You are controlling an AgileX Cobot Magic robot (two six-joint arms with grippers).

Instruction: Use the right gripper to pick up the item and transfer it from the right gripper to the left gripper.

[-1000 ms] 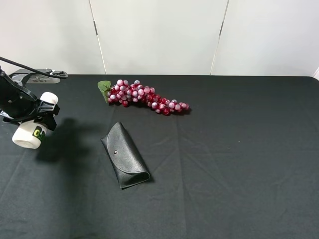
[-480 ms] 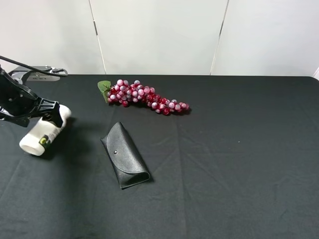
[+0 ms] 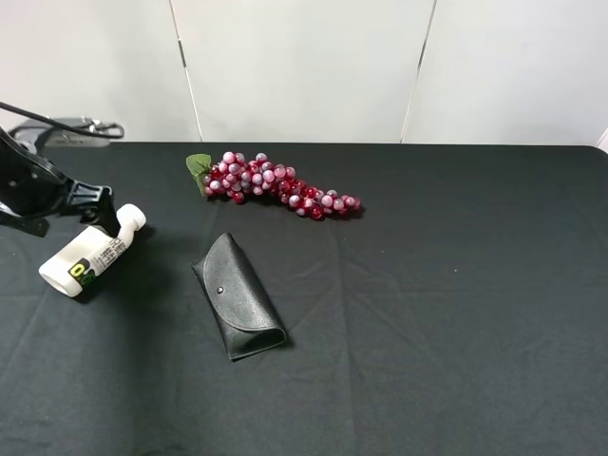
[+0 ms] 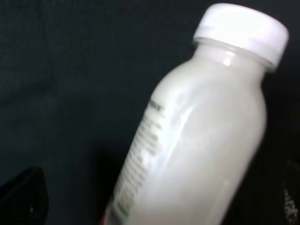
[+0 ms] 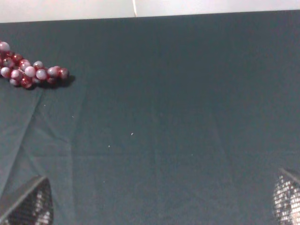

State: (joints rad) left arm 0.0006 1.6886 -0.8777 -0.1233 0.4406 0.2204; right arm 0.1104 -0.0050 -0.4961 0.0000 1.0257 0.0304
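Note:
The item, a small white bottle with a white cap and a green "0.0" mark, lies on its side on the black cloth at the far left. Its cap points toward the back right. The left gripper hovers just behind and above it with its jaws spread, not gripping it. In the left wrist view the bottle fills the picture between the two wide-apart fingertips. The right gripper is out of the exterior view. Its own wrist view shows it open and empty over bare cloth.
A black glasses case lies left of centre. A red grape bunch with a green leaf lies behind it and also shows in the right wrist view. A white wall stands behind the table's back edge.
The bottle went from being held tilted in the left gripper to lying flat on the cloth. The left jaws have spread and pulled back from it.

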